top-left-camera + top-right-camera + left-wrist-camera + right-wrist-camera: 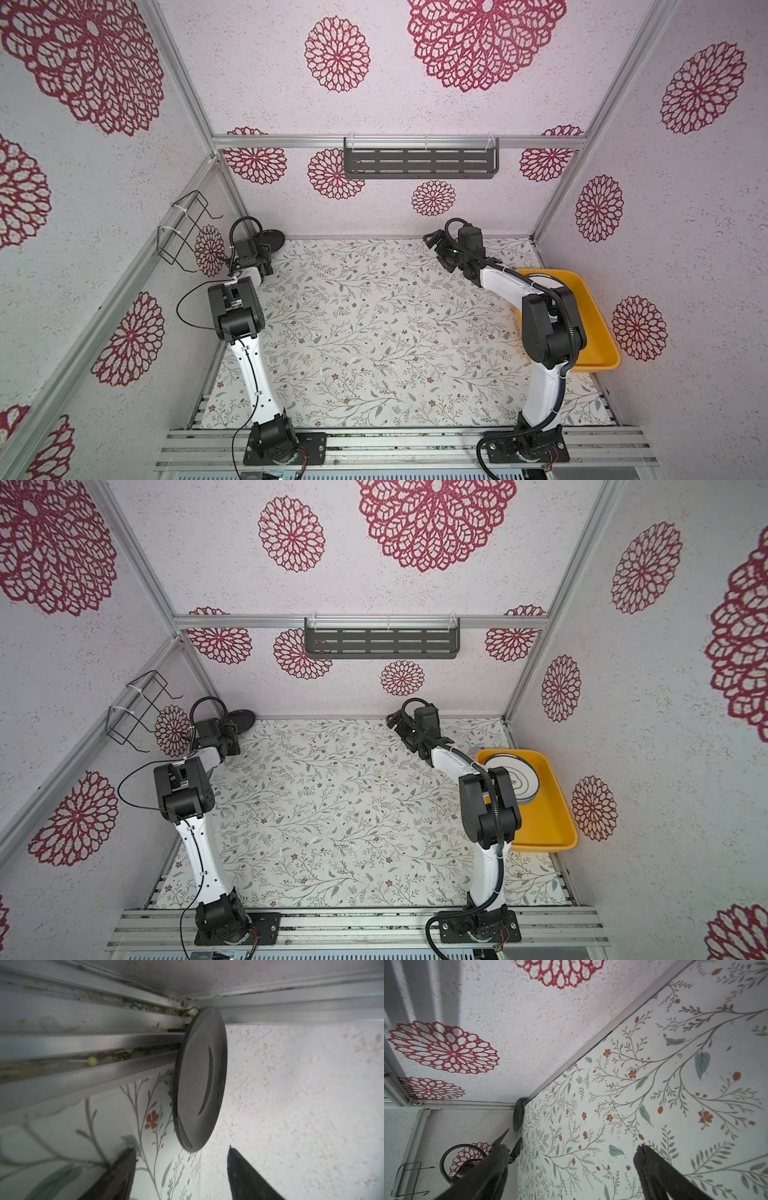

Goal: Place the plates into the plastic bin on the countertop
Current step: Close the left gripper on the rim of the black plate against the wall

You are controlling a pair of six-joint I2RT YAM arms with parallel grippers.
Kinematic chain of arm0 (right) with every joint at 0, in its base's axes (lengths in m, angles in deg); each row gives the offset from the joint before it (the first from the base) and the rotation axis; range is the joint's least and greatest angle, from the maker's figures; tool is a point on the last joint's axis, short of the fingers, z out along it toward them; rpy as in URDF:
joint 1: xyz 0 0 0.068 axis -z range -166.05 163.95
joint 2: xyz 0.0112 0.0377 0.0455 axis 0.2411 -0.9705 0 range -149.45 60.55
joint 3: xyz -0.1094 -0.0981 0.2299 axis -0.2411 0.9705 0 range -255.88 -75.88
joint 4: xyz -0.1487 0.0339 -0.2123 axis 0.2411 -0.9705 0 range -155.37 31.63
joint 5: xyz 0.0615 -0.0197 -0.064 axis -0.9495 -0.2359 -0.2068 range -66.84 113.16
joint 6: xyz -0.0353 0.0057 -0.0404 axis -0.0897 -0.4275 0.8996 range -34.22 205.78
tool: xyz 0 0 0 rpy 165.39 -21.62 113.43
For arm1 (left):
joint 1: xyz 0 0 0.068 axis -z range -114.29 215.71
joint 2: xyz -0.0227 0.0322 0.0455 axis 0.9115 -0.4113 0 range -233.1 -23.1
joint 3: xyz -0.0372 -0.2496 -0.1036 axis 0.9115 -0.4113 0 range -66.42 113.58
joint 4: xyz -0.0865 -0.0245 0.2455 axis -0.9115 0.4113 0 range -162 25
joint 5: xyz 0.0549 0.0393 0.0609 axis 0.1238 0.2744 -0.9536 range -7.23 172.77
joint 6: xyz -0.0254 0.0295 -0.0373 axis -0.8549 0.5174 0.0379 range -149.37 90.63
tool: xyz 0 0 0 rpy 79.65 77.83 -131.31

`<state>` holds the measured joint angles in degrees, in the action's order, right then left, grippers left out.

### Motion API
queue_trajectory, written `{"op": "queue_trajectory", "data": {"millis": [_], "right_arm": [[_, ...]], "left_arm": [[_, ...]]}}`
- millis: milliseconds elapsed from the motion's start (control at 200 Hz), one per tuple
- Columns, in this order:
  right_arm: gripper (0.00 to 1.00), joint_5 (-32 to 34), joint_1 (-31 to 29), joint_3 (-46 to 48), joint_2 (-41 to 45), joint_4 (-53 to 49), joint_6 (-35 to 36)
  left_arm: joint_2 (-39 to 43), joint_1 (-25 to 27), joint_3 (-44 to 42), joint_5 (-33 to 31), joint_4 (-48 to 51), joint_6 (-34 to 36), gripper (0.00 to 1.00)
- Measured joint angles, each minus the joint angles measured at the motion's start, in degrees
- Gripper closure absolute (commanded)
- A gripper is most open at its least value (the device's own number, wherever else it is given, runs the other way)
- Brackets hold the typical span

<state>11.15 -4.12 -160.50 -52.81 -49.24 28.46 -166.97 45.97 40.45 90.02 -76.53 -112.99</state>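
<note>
Arms of a tabletop robot stand over a leaf-printed countertop (374, 332), the left gripper (269, 250) low in the far left corner, where a black plate (197, 1084) sits at the foot of the walls. The left wrist camera shows the jaws apart and clamped on nothing, with the plate's near edge just ahead of the fingertips (126, 1159) and not touching them; the plate leans on a wall. In both top views the gripper hides part of it. The right gripper (436, 249) hangs over the far middle of the countertop, well apart from the plate, its jaws spread wide and holding nothing. At the right edge, beside the right wall, sits the yellow bin (555, 816). In a top view a stack (523, 777) of white plates rests in its far half, the top one drawn with dark lines, and the right arm's elbow covers part of the stack. A grey shelf (419, 164) hangs on the back wall, a wire rack (185, 232) on the left wall.
</note>
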Motion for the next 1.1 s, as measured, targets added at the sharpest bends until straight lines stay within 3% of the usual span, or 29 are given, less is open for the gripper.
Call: {"op": "queue_trajectory", "data": {"millis": [380, 620, 836, 1101], "right_arm": [[0.01, 2.0, 0.0, -1.0, -0.6, -1.9, -0.9], [0.01, 2.8, 0.0, -1.0, -0.6, -2.9, -1.3], [0.01, 3.0, 0.0, -1.0, -0.6, -3.1, -1.4], [0.01, 3.4, 0.0, -1.0, -0.6, -3.2, -1.4]], "left_arm": [[-6.1, 0.0, 8.9, 0.0, 3.2, -3.3, 0.65], [-8.0, 0.0, 11.3, 0.1, 4.8, -3.6, 0.91], [-8.3, 0.0, 11.4, 0.5, 4.3, -3.9, 1.00], [-7.8, 0.0, 7.5, 1.7, -1.0, -4.5, 1.00]]}}
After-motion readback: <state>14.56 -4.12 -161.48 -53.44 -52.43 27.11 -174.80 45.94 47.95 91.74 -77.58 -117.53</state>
